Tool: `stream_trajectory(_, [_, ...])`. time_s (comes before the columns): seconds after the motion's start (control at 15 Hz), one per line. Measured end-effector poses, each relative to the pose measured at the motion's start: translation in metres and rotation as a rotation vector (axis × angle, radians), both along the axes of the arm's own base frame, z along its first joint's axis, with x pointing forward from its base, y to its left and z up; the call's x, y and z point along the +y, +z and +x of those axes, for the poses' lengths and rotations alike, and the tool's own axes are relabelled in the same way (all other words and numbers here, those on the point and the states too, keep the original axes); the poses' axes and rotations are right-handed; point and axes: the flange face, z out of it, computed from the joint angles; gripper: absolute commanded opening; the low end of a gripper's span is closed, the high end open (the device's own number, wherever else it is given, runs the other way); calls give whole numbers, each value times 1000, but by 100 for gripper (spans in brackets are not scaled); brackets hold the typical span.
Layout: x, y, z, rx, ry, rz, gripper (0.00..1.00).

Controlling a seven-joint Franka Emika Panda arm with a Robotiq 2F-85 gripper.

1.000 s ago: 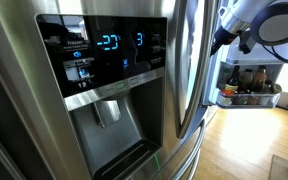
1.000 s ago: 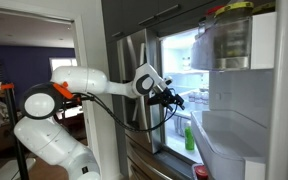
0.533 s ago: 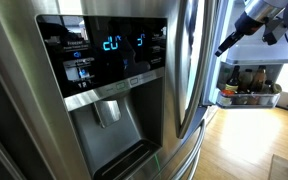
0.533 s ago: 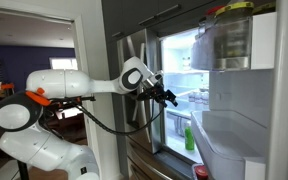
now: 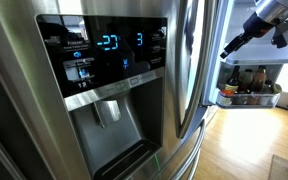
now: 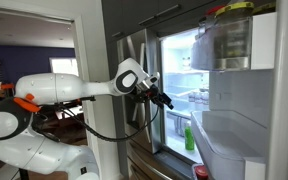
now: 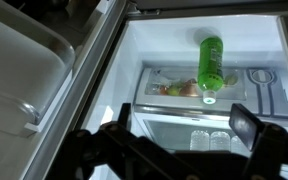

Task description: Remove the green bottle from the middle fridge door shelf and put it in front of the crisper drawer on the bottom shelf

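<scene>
The green bottle (image 7: 211, 65) is inside the fridge on a white shelf, just in front of a clear crisper drawer (image 7: 169, 87) with produce. In an exterior view the green bottle (image 6: 189, 137) stands low in the lit interior. My gripper (image 7: 184, 128) is open and empty, its dark fingers spread wide, well back from the bottle. It hangs outside the fridge opening in both exterior views (image 6: 164, 100) (image 5: 230, 46). The pale middle fridge door shelf (image 6: 234, 140) is on the open door, and no bottle shows in it.
A clear-fronted door bin (image 6: 229, 40) with a jar sits above the pale shelf. Another door bin (image 5: 250, 95) holds dark bottles. A higher shelf (image 7: 209, 140) holds water bottles. A white door bin (image 7: 24, 70) fills the wrist view's left. The steel dispenser door (image 5: 104, 80) is close.
The arm has drawn back from the fridge opening, with the gripper open and empty throughout. The green bottle has stayed on the shelf.
</scene>
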Motion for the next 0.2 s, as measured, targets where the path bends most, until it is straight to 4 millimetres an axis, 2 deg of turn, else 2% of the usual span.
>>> stream_trajectory(0.2, [1, 1, -1, -3, 0, -1, 100])
